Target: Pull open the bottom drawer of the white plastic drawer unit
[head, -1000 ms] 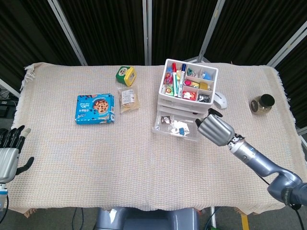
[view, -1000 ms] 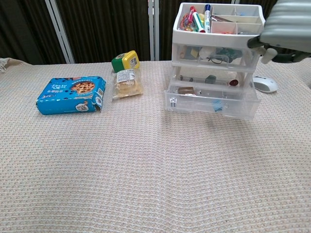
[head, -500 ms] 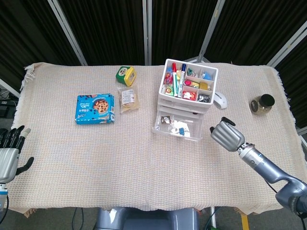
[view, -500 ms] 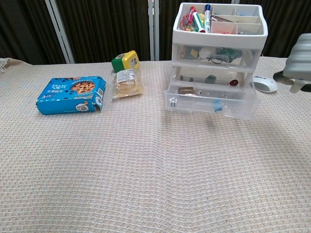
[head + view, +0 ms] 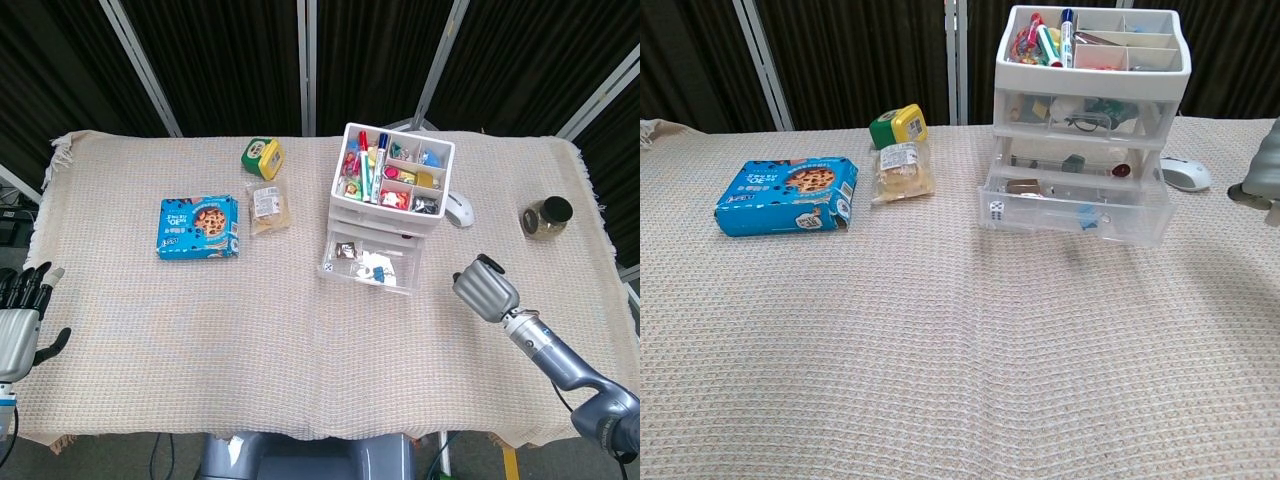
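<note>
Resting at the near left edge of the table, our left hand (image 5: 18,320) is holding nothing, with its dark fingers apart and pointing away from us. Moving right, we are looking at a blue cookie box (image 5: 198,226) lying flat on the woven cloth (image 5: 250,340); its white lettering is too small for us to read, though a picture of a chocolate-chip cookie is showing on the lid. Further right, a green and yellow container (image 5: 262,155) is sitting toward the far side, and a clear snack packet (image 5: 267,208) with a small printed label, unreadable to us, is lying just nearer than it.

Right of centre, the white plastic drawer unit (image 5: 388,205) is standing upright with pens and small items filling its top tray. Its bottom drawer (image 5: 1076,212) is standing pulled out toward us, and we are seeing a die and a blue clip among the bits inside. A white mouse (image 5: 458,209) is lying just beside the unit's right side, and a dark-lidded jar (image 5: 547,216) is standing well apart near the right edge.

Our right hand (image 5: 485,288) is hovering to the right of the drawer, clear of it, with its fingers curled in and a small white piece in them.
</note>
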Action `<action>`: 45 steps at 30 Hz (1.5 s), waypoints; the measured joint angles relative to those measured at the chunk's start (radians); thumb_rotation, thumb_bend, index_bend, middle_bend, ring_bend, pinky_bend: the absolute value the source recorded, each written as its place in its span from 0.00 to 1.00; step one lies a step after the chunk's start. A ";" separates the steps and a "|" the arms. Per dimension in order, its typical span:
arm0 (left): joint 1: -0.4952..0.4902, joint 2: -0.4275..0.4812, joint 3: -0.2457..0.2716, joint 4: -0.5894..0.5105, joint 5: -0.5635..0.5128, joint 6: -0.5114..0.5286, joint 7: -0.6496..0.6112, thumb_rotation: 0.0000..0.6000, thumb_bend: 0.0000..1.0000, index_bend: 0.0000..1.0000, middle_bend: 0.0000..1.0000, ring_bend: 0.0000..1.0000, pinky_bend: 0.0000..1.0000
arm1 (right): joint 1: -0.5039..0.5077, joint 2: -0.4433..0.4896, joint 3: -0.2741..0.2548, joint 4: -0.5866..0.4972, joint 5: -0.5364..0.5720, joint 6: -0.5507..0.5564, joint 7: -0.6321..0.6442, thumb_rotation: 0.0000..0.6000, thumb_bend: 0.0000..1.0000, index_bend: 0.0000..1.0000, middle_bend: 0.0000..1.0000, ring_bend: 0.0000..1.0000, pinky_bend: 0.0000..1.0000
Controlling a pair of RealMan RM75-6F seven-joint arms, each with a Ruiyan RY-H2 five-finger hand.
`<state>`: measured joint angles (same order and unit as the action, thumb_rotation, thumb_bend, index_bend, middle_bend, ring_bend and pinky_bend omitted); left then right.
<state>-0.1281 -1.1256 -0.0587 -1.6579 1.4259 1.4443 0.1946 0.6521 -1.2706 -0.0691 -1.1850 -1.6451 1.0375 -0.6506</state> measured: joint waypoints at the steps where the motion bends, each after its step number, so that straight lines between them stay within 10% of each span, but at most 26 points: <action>1: 0.000 0.000 0.000 0.000 0.000 0.000 0.000 1.00 0.34 0.08 0.00 0.00 0.00 | -0.001 0.000 0.000 -0.001 -0.001 0.000 0.001 1.00 0.27 0.59 1.00 1.00 0.73; 17: 0.000 0.002 0.000 0.000 0.000 -0.001 -0.002 1.00 0.34 0.08 0.00 0.00 0.00 | -0.043 0.006 0.030 -0.023 0.015 0.055 -0.032 1.00 0.19 0.43 1.00 1.00 0.73; 26: 0.000 0.001 0.001 0.000 0.001 -0.001 -0.001 1.00 0.34 0.08 0.00 0.00 0.00 | -0.118 0.006 0.146 -0.044 0.120 0.244 -0.046 1.00 0.19 0.39 0.92 0.92 0.67; 35: 0.001 -0.001 -0.001 -0.001 -0.002 0.002 0.004 1.00 0.34 0.07 0.00 0.00 0.00 | -0.232 0.033 0.279 -0.214 0.353 0.353 0.128 1.00 0.15 0.10 0.24 0.27 0.20; 45: 0.000 -0.003 -0.002 0.004 -0.002 0.000 -0.006 1.00 0.34 0.06 0.00 0.00 0.00 | -0.318 0.134 0.316 -0.473 0.439 0.332 0.389 1.00 0.07 0.00 0.01 0.02 0.00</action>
<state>-0.1282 -1.1282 -0.0607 -1.6537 1.4243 1.4446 0.1891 0.3336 -1.1367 0.2465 -1.6583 -1.2059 1.3700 -0.2615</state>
